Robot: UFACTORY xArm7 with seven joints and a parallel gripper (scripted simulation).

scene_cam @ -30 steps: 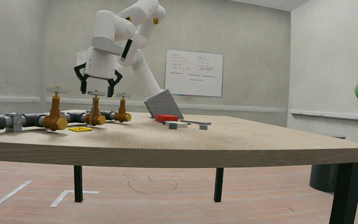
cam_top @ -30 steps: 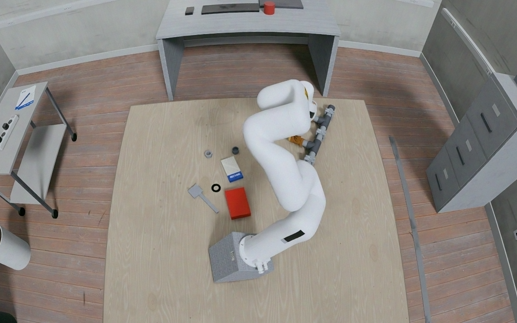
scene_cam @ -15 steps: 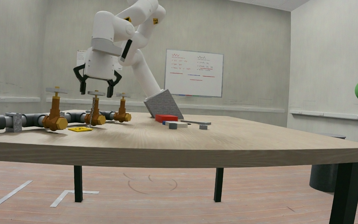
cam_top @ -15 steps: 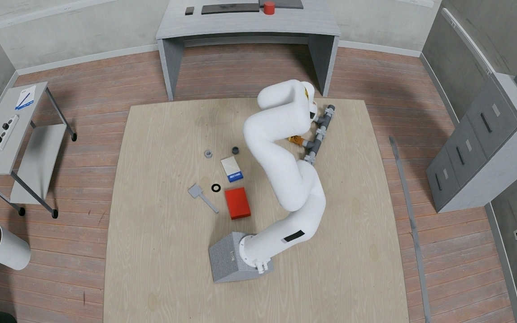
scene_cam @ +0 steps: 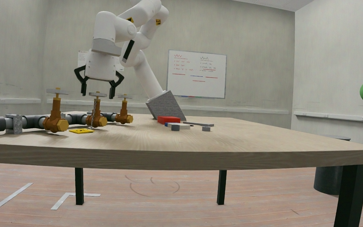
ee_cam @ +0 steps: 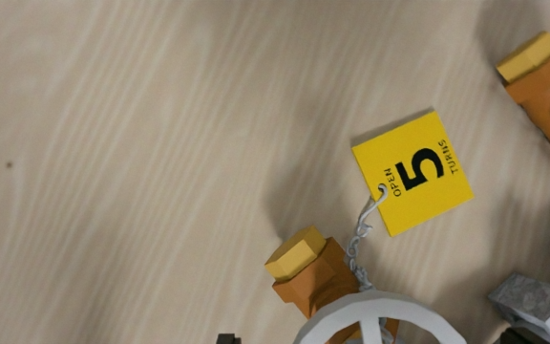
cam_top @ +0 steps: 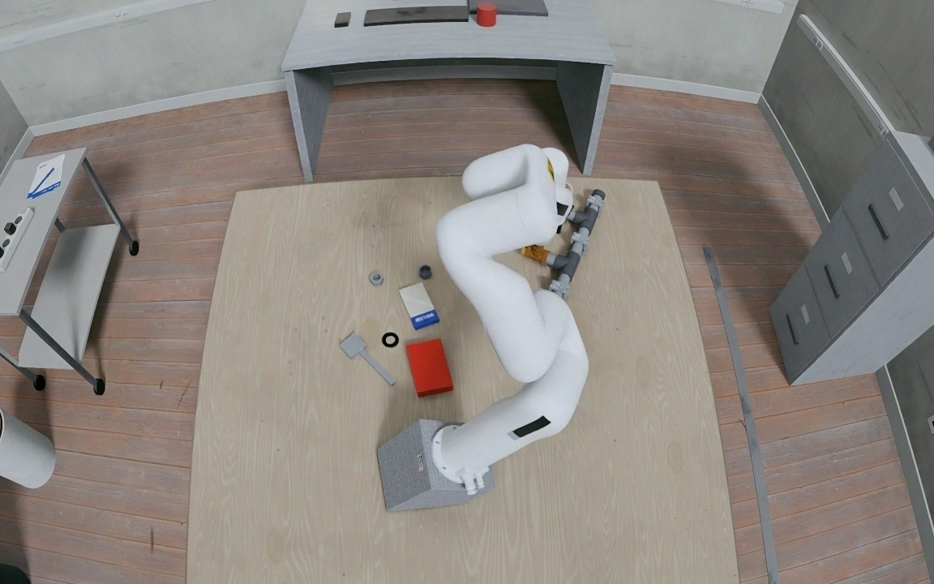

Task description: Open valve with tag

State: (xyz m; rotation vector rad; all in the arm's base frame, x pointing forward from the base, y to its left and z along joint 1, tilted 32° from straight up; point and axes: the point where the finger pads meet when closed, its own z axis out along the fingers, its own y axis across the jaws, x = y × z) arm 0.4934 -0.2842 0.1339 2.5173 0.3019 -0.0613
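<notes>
Three brass valves stand on a grey pipe [scene_cam: 33, 120] at the table's far side. The middle valve [scene_cam: 96, 113] has a chain down to a yellow tag [scene_cam: 81, 130]. In the wrist view the tag [ee_cam: 412, 172] reads "OPEN 5 TURNS", and the middle valve's grey handwheel [ee_cam: 377, 315] sits at the bottom edge. My gripper [scene_cam: 97, 91] is open, with its fingers on either side of that handwheel [scene_cam: 97, 94] and apart from its rim. The left valve [scene_cam: 55, 111] and the right valve [scene_cam: 123, 111] stand on either side. In the overhead view my arm hides most of the valves.
A red block [cam_top: 428, 367], a white and blue box [cam_top: 418, 305], a grey nut [cam_top: 376, 277], a dark cap [cam_top: 425, 271], a black ring [cam_top: 387, 335] and a grey paddle-shaped tool [cam_top: 364, 354] lie left of my arm. My grey base [cam_top: 416, 465] sits near the table's front.
</notes>
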